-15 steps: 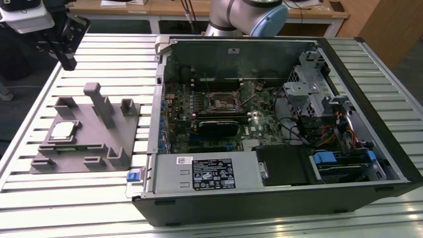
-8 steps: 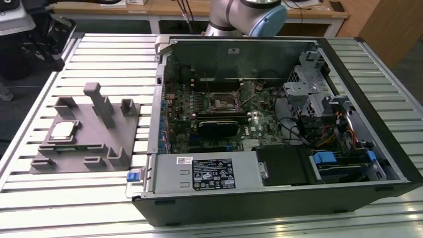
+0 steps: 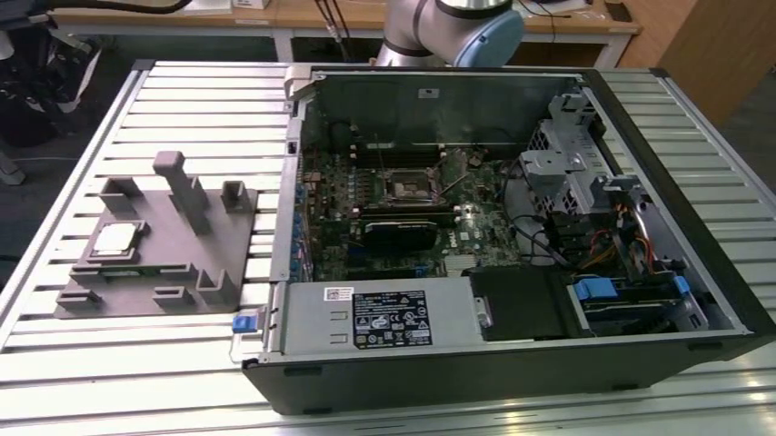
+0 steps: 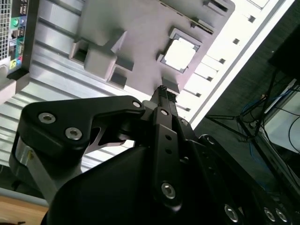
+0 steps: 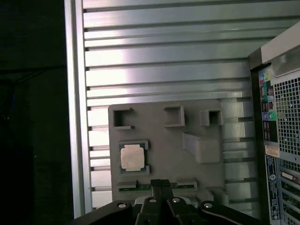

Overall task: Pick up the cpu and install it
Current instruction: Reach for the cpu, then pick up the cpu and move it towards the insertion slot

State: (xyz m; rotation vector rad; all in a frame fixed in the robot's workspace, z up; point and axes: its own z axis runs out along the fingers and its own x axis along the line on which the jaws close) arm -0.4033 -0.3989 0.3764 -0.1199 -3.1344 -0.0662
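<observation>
Misalignment risk.
My hand (image 5: 161,183), closed and empty, hovers over the fixture (image 5: 150,127) beside its cpu (image 5: 131,157); descending so, I'd clip the chip.

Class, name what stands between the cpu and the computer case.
In the exterior view, the grey fixture's upright blocks, between the cpu and the computer case.

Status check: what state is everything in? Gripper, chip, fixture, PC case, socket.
cpu: lying flat in its recess on the fixture, not picked up.
gripper: shut, empty, aimed near the fixture's edge, clear of the cpu.
fixture: flat on the slatted table, beside the case.
computer case: on its side, side panel off, board exposed.
socket: latch state too small to tell.
</observation>
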